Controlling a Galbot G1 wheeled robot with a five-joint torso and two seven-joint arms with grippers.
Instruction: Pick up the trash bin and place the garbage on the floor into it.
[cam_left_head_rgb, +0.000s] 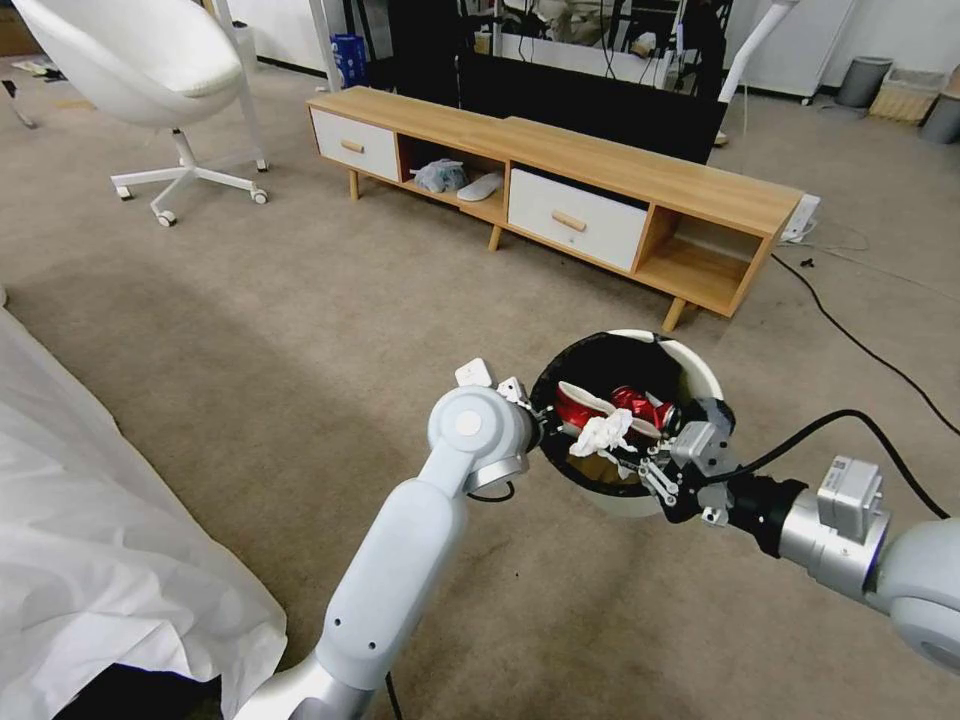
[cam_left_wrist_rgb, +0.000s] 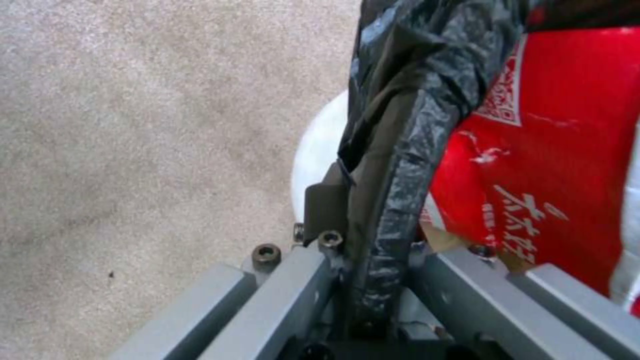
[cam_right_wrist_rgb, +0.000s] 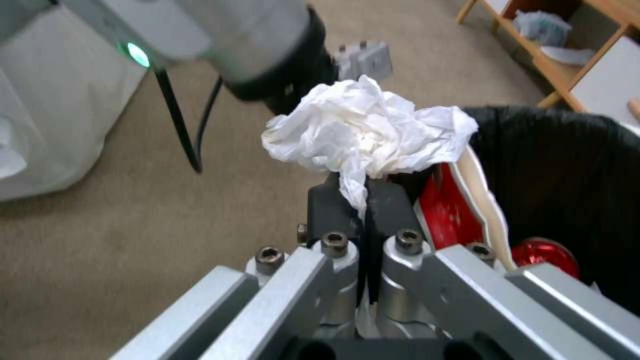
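At the left, the left gripper clamps the rim of the trash bin, its fingers pressed together on the black liner and the white wall, one finger outside and one inside, so the bin hangs above the carpet in front of the wooden TV stand. Just right of that grip, over the bin's open mouth, one crumpled white tissue is pinched at its lower fold between the closed fingers of the right gripper, which reaches in from the bin's near right edge. Inside the bin lie one red-and-white snack wrapper and one crushed red can; a bit of brown paper shows beneath them. The wrapper carries a white QR code and white Chinese characters, too partial to read. One white swivel chair stands at the far left, and white sheeting covers something at the near left. A black cable runs across the carpet on the right.
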